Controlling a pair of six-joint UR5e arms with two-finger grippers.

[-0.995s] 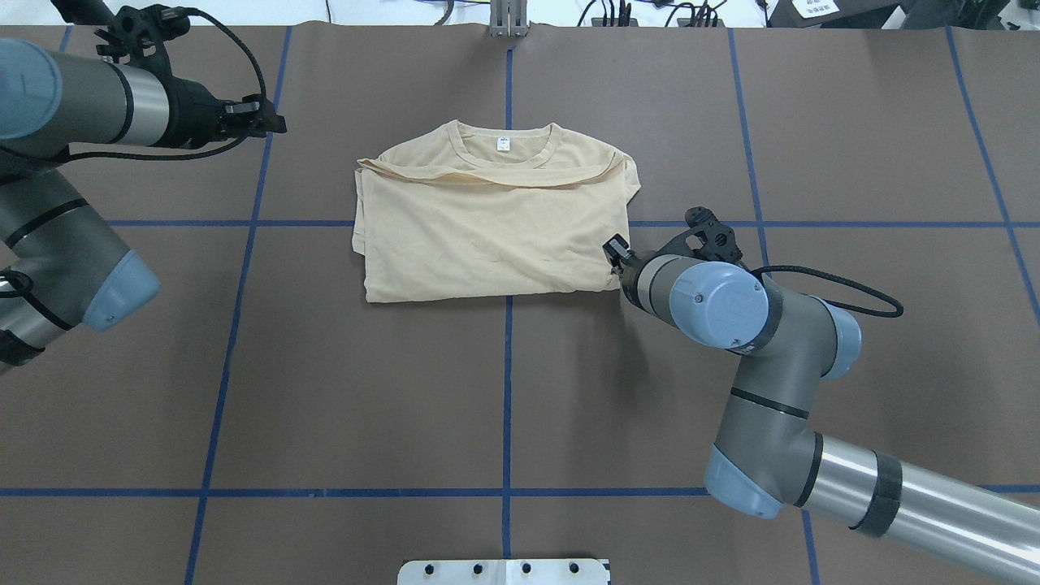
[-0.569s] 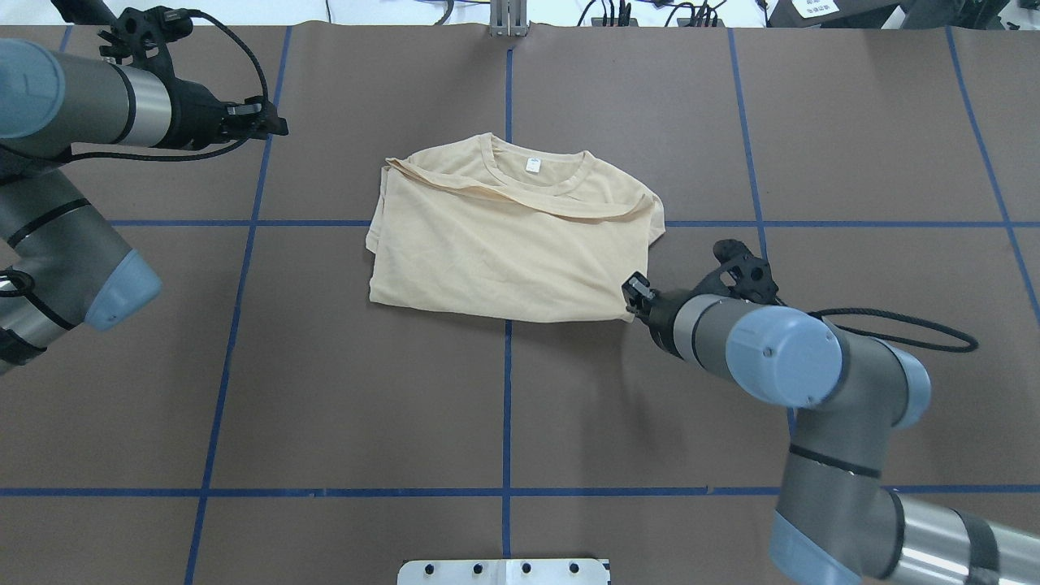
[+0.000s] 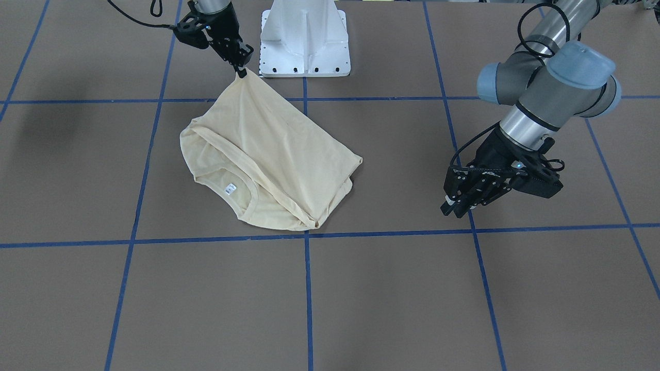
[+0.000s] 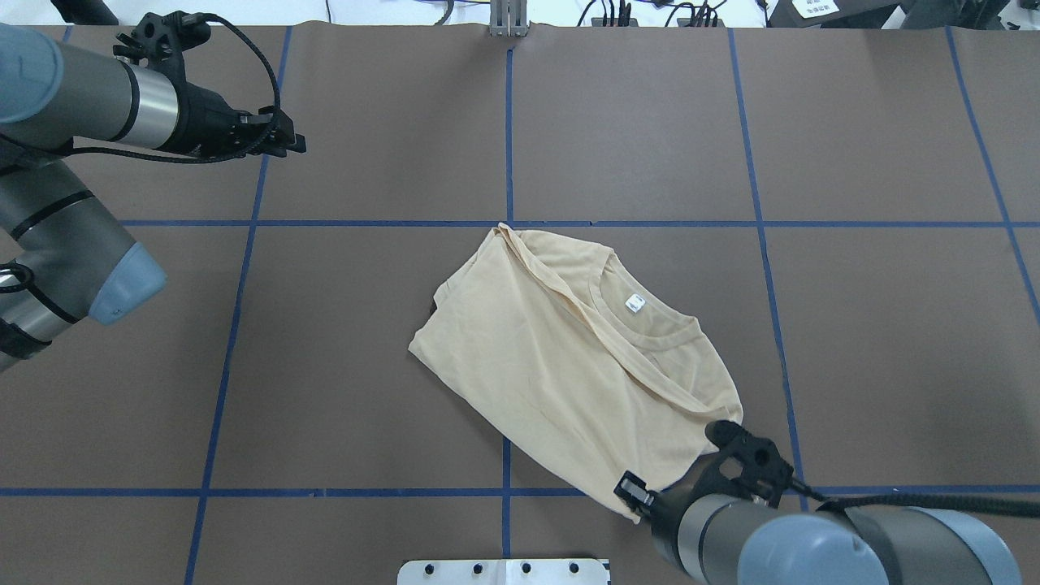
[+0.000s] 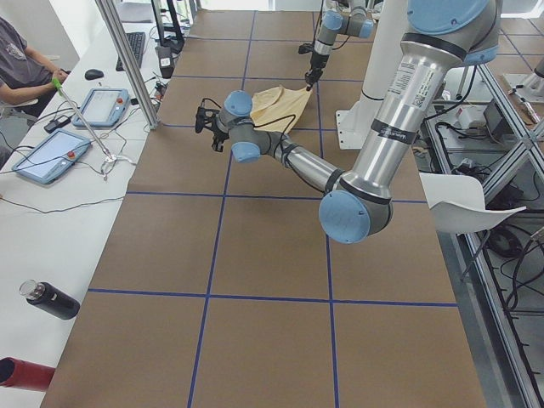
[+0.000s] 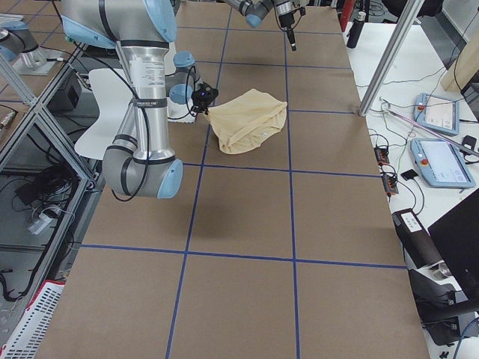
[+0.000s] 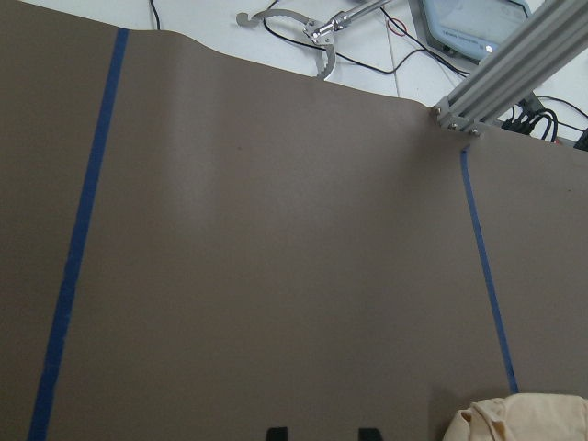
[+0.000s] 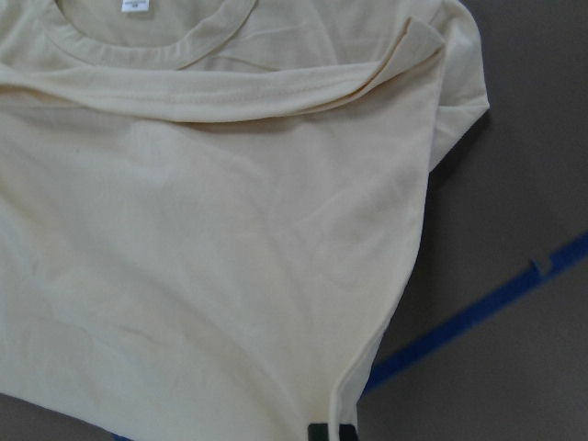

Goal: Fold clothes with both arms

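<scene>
While R end effector (image 3: 241, 72) pinches T-shirt (image 3: 278, 149) corner, L end effector (image 3: 452, 205) hangs part-open above table (image 3: 515, 288).

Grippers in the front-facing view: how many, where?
2. Right gripper: top left of the view, near the white base, jaws shut on a corner of the T-shirt. Left gripper: right side, jaws open, apart from the T-shirt. None seem hidden.

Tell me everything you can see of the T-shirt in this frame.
The T-shirt is pale cream-yellow, thin fabric, folded into a rough rectangle with the collar and white neck label showing. It lies skewed on the brown table. The right gripper pinches one corner, which is drawn taut. No print shows.
</scene>
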